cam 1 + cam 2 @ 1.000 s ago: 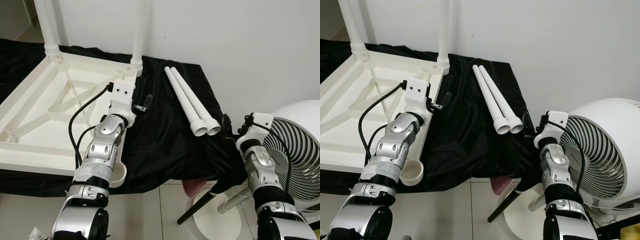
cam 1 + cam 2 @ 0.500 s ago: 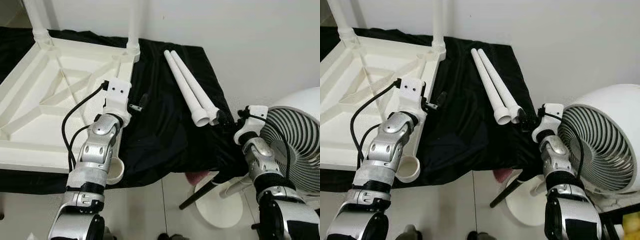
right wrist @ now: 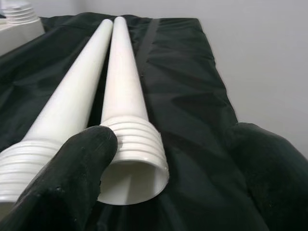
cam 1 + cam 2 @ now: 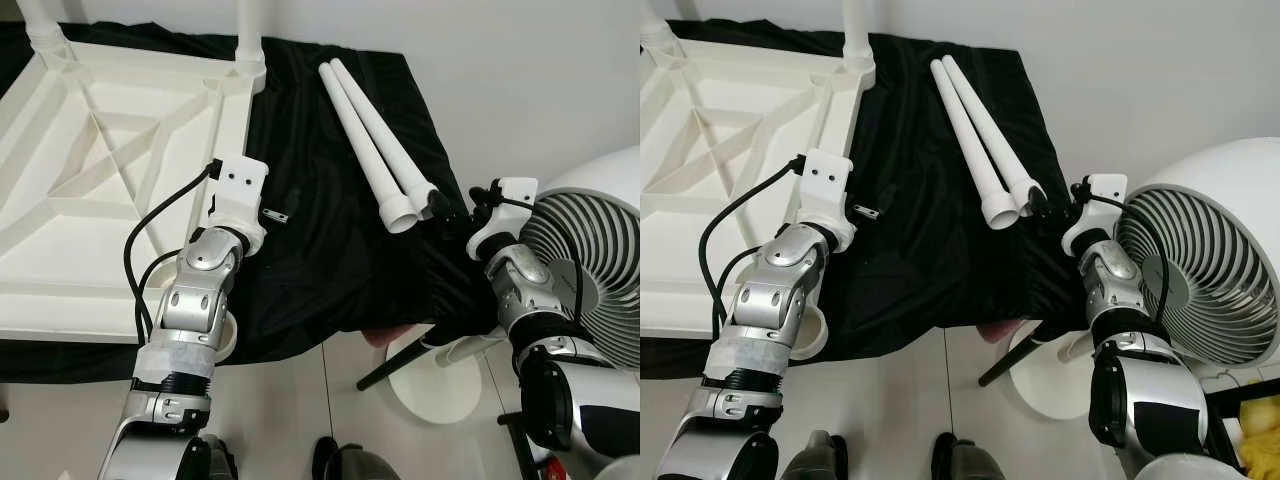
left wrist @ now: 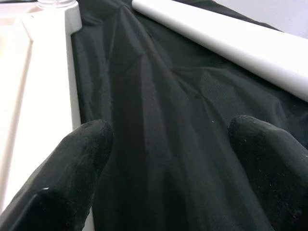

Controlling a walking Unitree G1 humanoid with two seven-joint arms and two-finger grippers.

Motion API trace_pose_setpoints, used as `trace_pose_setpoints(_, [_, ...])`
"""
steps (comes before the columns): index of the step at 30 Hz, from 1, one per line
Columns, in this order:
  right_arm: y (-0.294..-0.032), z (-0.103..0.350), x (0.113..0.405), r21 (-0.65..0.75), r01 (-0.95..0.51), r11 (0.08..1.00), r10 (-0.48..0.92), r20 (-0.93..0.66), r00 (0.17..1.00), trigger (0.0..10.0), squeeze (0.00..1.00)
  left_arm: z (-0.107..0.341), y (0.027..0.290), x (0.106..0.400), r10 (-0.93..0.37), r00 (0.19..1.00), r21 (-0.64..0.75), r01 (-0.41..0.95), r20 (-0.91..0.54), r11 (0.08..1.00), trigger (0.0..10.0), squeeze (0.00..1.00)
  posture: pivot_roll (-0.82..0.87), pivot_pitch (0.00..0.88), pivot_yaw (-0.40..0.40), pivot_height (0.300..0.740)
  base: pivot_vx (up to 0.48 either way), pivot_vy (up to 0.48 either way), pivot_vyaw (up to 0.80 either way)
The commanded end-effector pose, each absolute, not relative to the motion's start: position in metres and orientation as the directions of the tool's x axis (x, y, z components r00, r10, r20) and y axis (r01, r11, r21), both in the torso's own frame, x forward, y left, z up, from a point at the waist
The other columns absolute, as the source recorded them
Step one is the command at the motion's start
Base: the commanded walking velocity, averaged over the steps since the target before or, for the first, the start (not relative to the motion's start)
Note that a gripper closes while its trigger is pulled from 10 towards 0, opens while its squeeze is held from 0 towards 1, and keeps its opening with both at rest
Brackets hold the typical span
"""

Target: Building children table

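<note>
Two loose white table legs (image 4: 375,150) laid side by side on the black cloth (image 4: 320,260), upside-down white tabletop (image 4: 100,170) beside them, right claw (image 3: 159,192) spread wide at the nearer leg's threaded end, left claw (image 5: 168,159) spread over cloth, fan (image 4: 1200,290) parked nearby

- Upturned tabletop (image 4: 90,180) lies left on the cloth (image 4: 320,240).
- Two loose legs (image 4: 372,150) lie side by side, right of it.
- Fan (image 4: 1200,290) stands rightmost, beside the cloth's edge.
- Right gripper (image 3: 163,192) sits at the legs' threaded ends.
</note>
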State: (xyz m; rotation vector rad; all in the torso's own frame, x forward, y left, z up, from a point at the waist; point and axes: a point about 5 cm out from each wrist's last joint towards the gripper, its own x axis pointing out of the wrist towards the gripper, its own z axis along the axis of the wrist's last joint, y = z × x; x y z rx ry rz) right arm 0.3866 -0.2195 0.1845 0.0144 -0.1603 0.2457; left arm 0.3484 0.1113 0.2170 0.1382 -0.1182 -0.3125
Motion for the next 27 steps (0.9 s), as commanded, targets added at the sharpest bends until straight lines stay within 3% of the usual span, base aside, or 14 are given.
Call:
trace_pose_setpoints(1, [-0.217, 0.161, 0.383, 0.01, -0.264, 0.965, 0.263, 0.055, 0.963, 10.0, 0.0, 0.213, 0.112, 0.347, -0.246, 0.965, 0.146, 0.232, 0.086, 0.962, 10.0, 0.0, 0.12, 0.265, -0.108, 0.74, 0.0, 0.0, 0.0])
trace_pose_setpoints(2, [-0.217, 0.161, 0.383, 0.01, -0.264, 0.965, 0.263, 0.055, 0.963, 10.0, 0.0, 0.213, 0.112, 0.347, -0.246, 0.965, 0.146, 0.232, 0.086, 0.962, 10.0, 0.0, 0.12, 0.265, -0.108, 0.74, 0.0, 0.0, 0.0])
trace_pose_setpoints(3, [-0.212, 0.161, 0.384, 0.003, -0.291, 0.957, 0.291, 0.04, 0.956, 3.2, 0.0, 0.213, 0.111, 0.346, -0.243, 0.966, 0.141, 0.23, 0.086, 0.963, 10.0, 0.0, 0.13, 0.259, -0.117, 0.74, 0.0, 0.0, 0.0])
trace_pose_setpoints(4, [-0.207, 0.16, 0.384, 0.003, -0.323, 0.946, 0.323, 0.029, 0.946, 1.2, 0.0, 0.213, 0.111, 0.346, -0.239, 0.967, 0.136, 0.226, 0.088, 0.965, 10.0, 0.0, 0.13, 0.257, -0.124, 0.74, 0.0, 0.0, 0.0])
trace_pose_setpoints(5, [-0.205, 0.16, 0.385, 0.006, -0.343, 0.939, 0.343, 0.023, 0.939, 1.2, 0.0, 0.214, 0.11, 0.345, -0.237, 0.968, 0.132, 0.224, 0.088, 0.966, 10.0, 0.0, 0.13, 0.256, -0.125, 0.74, 0.0, 0.0, 0.0])
trace_pose_setpoints(6, [-0.203, 0.159, 0.385, 0.011, -0.354, 0.935, 0.354, 0.015, 0.935, 0.0, 0.0, 0.214, 0.11, 0.345, -0.234, 0.968, 0.129, 0.222, 0.088, 0.967, 10.0, 0.0, 0.13, 0.253, -0.128, 0.74, 0.0, 0.0, 0.0])
trace_pose_setpoints(7, [-0.203, 0.158, 0.385, 0.017, -0.358, 0.933, 0.358, 0.013, 0.934, 0.0, 0.0, 0.214, 0.109, 0.345, -0.233, 0.969, 0.128, 0.221, 0.088, 0.967, 10.0, 0.0, 0.13, 0.253, -0.128, 0.74, 0.0, 0.0, 0.0])
trace_pose_setpoints(8, [-0.202, 0.155, 0.384, 0.013, -0.354, 0.935, 0.354, -0.001, 0.935, 2.2, 0.0, 0.214, 0.11, 0.345, -0.23, 0.969, 0.125, 0.218, 0.09, 0.968, 10.0, 0.0, 0.13, 0.249, -0.134, 0.74, 0.0, 0.0, 0.0])
trace_pose_setpoints(9, [-0.202, 0.155, 0.384, 0.013, -0.354, 0.935, 0.354, -0.001, 0.935, 2.2, 0.0, 0.214, 0.11, 0.345, -0.23, 0.969, 0.125, 0.218, 0.09, 0.968, 10.0, 0.0, 0.13, 0.249, -0.134, 0.74, 0.0, 0.0, 0.0])
trace_pose_setpoints(10, [-0.201, 0.15, 0.383, 0.023, -0.355, 0.934, 0.356, -0.02, 0.934, 10.0, 0.0, 0.215, 0.11, 0.345, -0.226, 0.97, 0.122, 0.214, 0.092, 0.969, 10.0, 0.0, 0.13, 0.246, -0.134, 0.74, 0.0, 0.0, 0.0])
trace_pose_setpoints(23, [-0.202, 0.145, 0.382, 0.057, -0.35, 0.935, 0.353, -0.039, 0.935, 10.0, 0.0, 0.216, 0.11, 0.345, -0.225, 0.97, 0.121, 0.213, 0.088, 0.969, 10.0, 0.0, 0.14, 0.238, -0.129, 0.74, 0.0, 0.0, 0.0])
trace_pose_setpoints(24, [-0.202, 0.146, 0.382, 0.058, -0.35, 0.935, 0.352, -0.036, 0.935, 10.0, 1.0, 0.217, 0.11, 0.345, -0.226, 0.97, 0.122, 0.215, 0.087, 0.969, 10.0, 0.0, 0.14, 0.244, -0.128, 0.74, 0.0, 0.0, 0.0])
trace_pose_setpoints(25, [-0.203, 0.149, 0.384, 0.047, -0.343, 0.938, 0.345, -0.036, 0.938, 10.0, 0.0, 0.217, 0.109, 0.345, -0.229, 0.97, 0.123, 0.217, 0.086, 0.968, 10.0, 0.0, 0.14, 0.245, -0.127, 0.74, 0.0, 0.0, 0.0])
trace_pose_setpoints(27, [-0.203, 0.15, 0.384, 0.038, -0.339, 0.94, 0.34, -0.039, 0.94, 10.0, 0.0, 0.217, 0.109, 0.345, -0.229, 0.97, 0.123, 0.218, 0.086, 0.968, 10.0, 0.0, 0.14, 0.245, -0.127, 0.74, 0.0, 0.0, 0.0])
